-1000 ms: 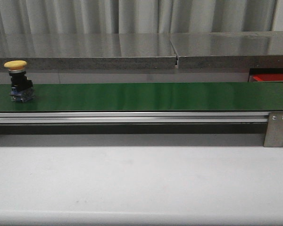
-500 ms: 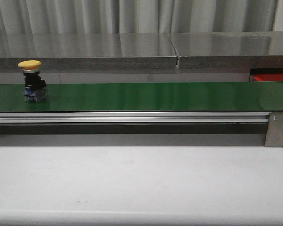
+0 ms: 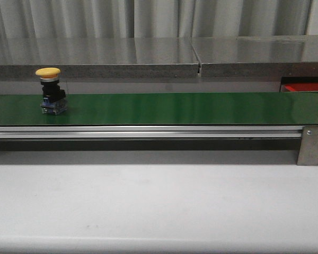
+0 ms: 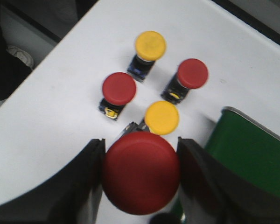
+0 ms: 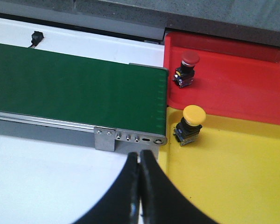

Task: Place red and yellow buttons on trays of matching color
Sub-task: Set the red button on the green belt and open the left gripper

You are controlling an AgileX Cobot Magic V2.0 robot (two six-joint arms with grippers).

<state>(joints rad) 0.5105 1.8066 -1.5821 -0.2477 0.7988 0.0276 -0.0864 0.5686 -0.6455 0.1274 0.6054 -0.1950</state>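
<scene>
One yellow button stands upright on the green belt.

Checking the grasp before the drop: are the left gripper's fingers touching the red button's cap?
Touching. The left wrist view shows the red button cap filling the space between both fingers of the left gripper, with no gap visible.

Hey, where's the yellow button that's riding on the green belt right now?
In the front view, the yellow mushroom-head push button stands upright on the green conveyor belt, near its left end, with nothing else beside it on the belt.
</scene>
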